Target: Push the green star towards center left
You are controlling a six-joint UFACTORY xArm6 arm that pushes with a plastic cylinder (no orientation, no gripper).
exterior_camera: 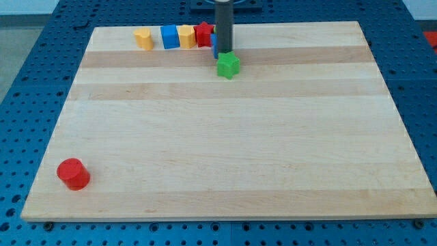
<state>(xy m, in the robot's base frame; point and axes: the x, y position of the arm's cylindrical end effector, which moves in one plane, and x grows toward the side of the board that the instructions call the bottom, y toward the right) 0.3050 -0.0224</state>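
Note:
The green star (228,65) lies near the view's top, a little right of the board's middle. My rod comes down from the view's top and my tip (224,52) ends just above the star, touching or almost touching its upper edge. A blue block (214,46) is partly hidden behind the rod.
A row of blocks runs along the board's top edge: a yellow block (143,38), a blue cube (170,37), a second yellow block (187,35) and a red star (204,33). A red cylinder (73,173) stands at the bottom left. The wooden board (225,137) ends on all sides.

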